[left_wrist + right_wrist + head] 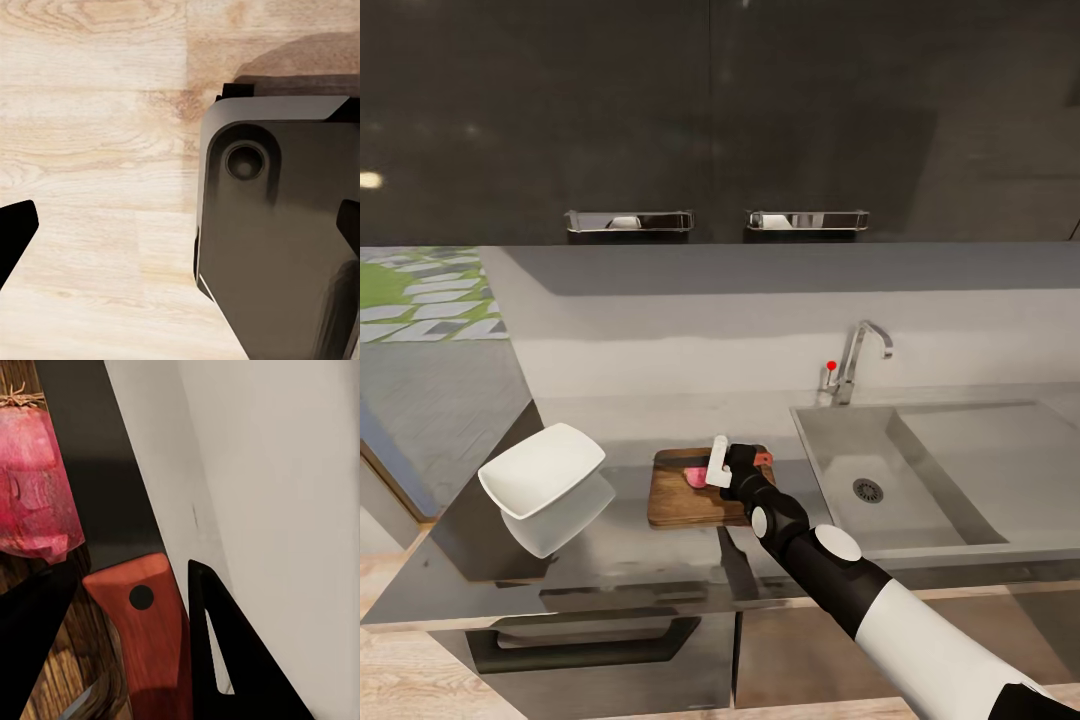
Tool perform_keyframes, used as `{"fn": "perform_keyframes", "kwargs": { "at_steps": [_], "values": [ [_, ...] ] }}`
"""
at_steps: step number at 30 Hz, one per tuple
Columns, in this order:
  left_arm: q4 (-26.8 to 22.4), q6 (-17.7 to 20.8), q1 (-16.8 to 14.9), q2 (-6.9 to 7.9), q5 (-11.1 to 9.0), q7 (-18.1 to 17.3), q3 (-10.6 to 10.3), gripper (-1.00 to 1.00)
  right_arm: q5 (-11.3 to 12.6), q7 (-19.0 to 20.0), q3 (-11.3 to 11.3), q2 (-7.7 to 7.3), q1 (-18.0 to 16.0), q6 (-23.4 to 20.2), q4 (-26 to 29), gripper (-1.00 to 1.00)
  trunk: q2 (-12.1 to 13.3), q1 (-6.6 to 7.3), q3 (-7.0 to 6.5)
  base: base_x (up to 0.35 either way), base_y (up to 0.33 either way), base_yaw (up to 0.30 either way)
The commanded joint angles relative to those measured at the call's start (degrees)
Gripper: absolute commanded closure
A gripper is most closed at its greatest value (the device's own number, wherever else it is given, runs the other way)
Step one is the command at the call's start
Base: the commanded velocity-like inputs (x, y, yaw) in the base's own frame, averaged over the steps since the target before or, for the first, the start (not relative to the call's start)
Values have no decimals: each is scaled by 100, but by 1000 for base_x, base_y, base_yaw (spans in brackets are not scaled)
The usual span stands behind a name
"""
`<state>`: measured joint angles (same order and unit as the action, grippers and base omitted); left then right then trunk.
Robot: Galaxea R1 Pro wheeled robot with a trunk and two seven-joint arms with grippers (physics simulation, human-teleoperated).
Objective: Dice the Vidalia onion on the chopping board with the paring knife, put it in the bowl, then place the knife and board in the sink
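**Q:** Tabletop [620, 545] first: why is the chopping board [680, 500] there, left of the sink [960, 480]?

**A:** It gives you a cutting surface; the Vidalia onion [34, 484] lies on it, the bowl [542, 468] close by.

**Q:** And your arm?

**A:** Your right pincer [735, 465] reaches forward over the board, clamped on the paring knife [146, 622]. Left pincer [180, 240]: fingers apart, above the floor [97, 135].

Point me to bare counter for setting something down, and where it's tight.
Free: the countertop strip behind the chopping board, toward the wall, and the sink basin. Some bare counter between bowl and board. Crowded: the board itself, where the right gripper holds the paring knife beside the onion.
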<state>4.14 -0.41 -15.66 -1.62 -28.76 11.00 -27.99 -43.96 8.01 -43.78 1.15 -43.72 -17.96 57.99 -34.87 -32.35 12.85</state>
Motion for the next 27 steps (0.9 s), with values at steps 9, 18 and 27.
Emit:
{"fn": "perform_keyframes", "kwargs": {
  "at_steps": [9, 18, 27],
  "values": [
    [16, -4, -7, -5, -42, 7, -48, -100, -60, 34, -8, -1, -6, -33, 10, 100, -8, -2, 9, 0, 0, 0],
    [16, -4, -7, -5, -42, 7, -48, -100, -60, 34, -8, -1, -5, -33, 10, 100, -8, -2, 9, 0, 0, 0],
    [13, -4, -7, -5, -42, 7, -48, -100, -60, 34, -8, -1, -5, -32, 9, 100, -8, -2, 9, 0, 0, 0]
  ]
}}
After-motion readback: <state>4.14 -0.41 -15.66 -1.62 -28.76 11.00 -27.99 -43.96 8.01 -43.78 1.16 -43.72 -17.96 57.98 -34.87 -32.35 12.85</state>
